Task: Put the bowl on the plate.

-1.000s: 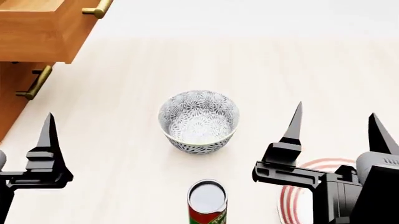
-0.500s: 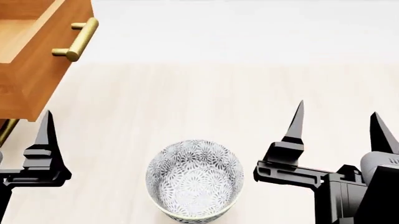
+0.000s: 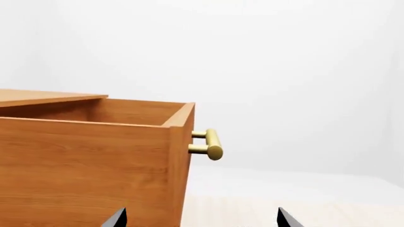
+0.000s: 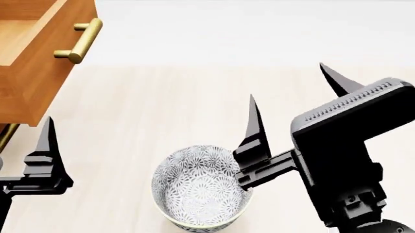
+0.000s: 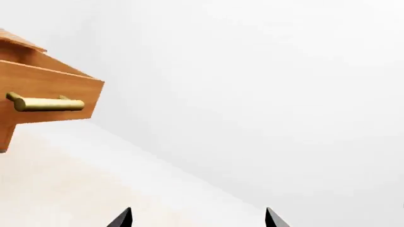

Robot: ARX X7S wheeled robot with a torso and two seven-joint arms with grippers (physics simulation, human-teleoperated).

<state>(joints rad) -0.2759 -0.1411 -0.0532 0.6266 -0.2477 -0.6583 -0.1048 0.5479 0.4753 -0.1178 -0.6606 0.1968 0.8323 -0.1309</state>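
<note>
My right claw (image 4: 295, 104), jaws spread and empty, has swung inward beside the bowl (image 4: 201, 188) on the surface, poised for a grasp. My left claw (image 4: 45, 145) waits open. The plate is out of view.

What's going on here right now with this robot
A two-armed robot is working at a pale tabletop and nothing is held yet. The patterned bowl sits upright on the table near the robot. The right hand is open and raised beside the bowl, one finger close to its rim; whether it touches is unclear. The left hand shows only one finger off to the side, away from the bowl. An open wooden drawer with a brass handle stands at the far left. The plate is out of view.
</note>
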